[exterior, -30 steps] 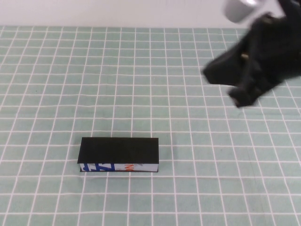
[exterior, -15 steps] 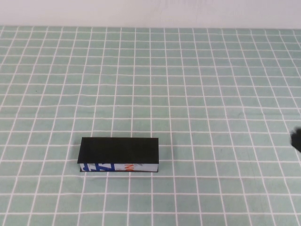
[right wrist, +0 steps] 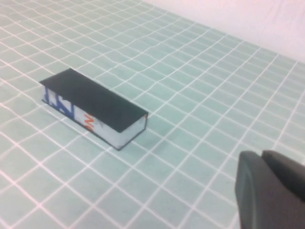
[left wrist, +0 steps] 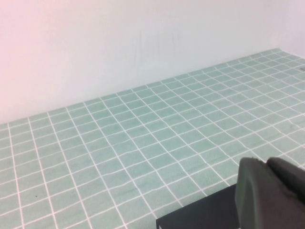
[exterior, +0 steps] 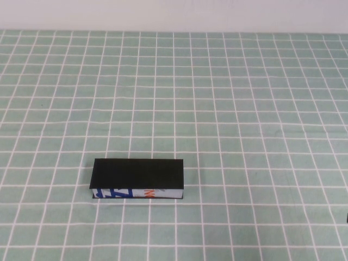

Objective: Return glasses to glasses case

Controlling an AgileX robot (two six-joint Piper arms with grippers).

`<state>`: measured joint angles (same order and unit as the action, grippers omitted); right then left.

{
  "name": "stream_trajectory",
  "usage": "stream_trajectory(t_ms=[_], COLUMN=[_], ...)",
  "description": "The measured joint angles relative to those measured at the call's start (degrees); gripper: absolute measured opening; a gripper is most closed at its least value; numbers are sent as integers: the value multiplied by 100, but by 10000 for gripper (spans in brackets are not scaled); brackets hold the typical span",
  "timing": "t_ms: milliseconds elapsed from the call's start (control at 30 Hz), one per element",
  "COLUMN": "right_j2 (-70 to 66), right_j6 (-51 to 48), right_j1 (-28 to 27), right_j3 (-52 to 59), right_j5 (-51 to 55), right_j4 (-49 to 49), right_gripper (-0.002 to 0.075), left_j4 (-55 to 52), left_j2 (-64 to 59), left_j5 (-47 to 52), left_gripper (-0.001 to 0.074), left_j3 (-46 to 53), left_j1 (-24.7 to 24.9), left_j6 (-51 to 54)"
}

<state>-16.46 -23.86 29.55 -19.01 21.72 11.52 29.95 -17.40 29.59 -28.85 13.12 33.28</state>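
Both tools point(right wrist: 269, 191) point(left wrist: 269, 191) sit apart from the closed glasses case point(exterior: 138, 179).

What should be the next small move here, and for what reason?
Probably none beyond parking: the glasses case lies with its lid down on the table and no glasses show. The right gripper, shut, is apart from it; the left gripper hangs apart from it too, high above the table.
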Motion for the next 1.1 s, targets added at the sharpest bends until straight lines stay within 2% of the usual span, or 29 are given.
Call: stream_trajectory(t_ms=[400, 800, 933, 1000, 1100], right_j2=[12, 12, 12, 12, 12], right_j6=[12, 12, 12, 12, 12], right_j1=[0, 0, 0, 0, 0], right_j3=[0, 0, 0, 0, 0], right_j5=[384, 441, 450, 450, 454], right_j4=[1401, 1527, 1526, 1526, 1526], right_gripper=[-13, -13, -13, -13, -13], left_j4=[0, 0, -96, -478, -1568], left_j2=[0, 0, 15, 137, 443], left_j5=[-22, -25, -363, -722, -1310], left_gripper=[-2, -2, -2, -2, -2], left_j3=[0, 0, 57, 214, 646], left_j1=[0, 0, 0, 0, 0], left_j6=[0, 0, -29, -400, -1676])
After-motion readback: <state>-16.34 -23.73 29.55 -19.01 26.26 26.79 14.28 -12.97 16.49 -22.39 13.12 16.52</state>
